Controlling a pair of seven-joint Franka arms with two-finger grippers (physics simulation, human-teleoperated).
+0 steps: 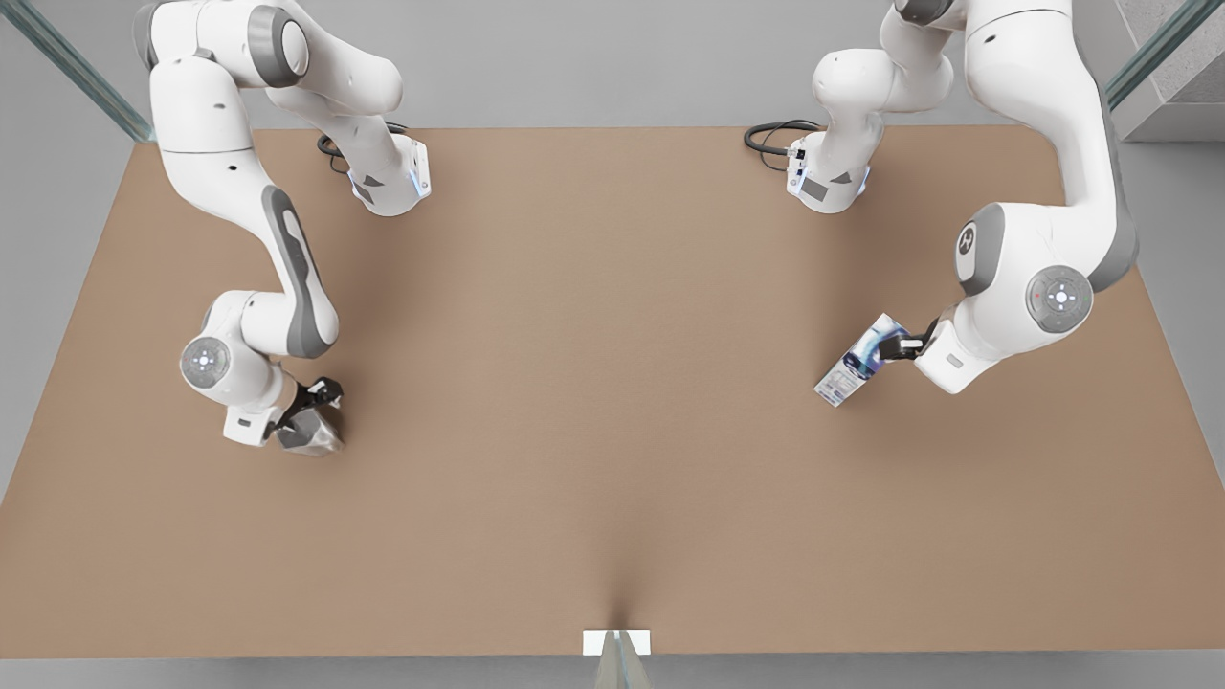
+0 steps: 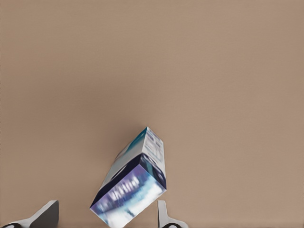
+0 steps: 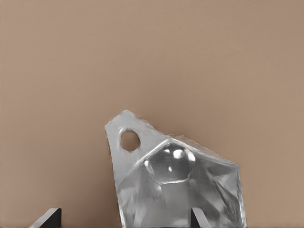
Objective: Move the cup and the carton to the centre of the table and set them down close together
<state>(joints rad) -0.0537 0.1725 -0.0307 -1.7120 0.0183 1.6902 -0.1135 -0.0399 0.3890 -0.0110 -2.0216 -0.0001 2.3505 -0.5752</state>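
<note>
Front view's right: carton (image 1: 858, 362) standing upright on the tan desk (image 1: 593, 402), well away from the middle, left jaws at its end nearer the arm. Left wrist view: jaws spread wide astride the carton, one finger (image 2: 165, 216) just beside its edge, the other (image 2: 45, 216) apart from it, so open and not clamped. Front view's left: silvery faceted cup (image 1: 310, 433) near that side of the desk, right jaws over it. Right wrist view: jaws likewise wide open, one finger (image 3: 198, 217) against the cup, the other (image 3: 47, 217) well clear.
</note>
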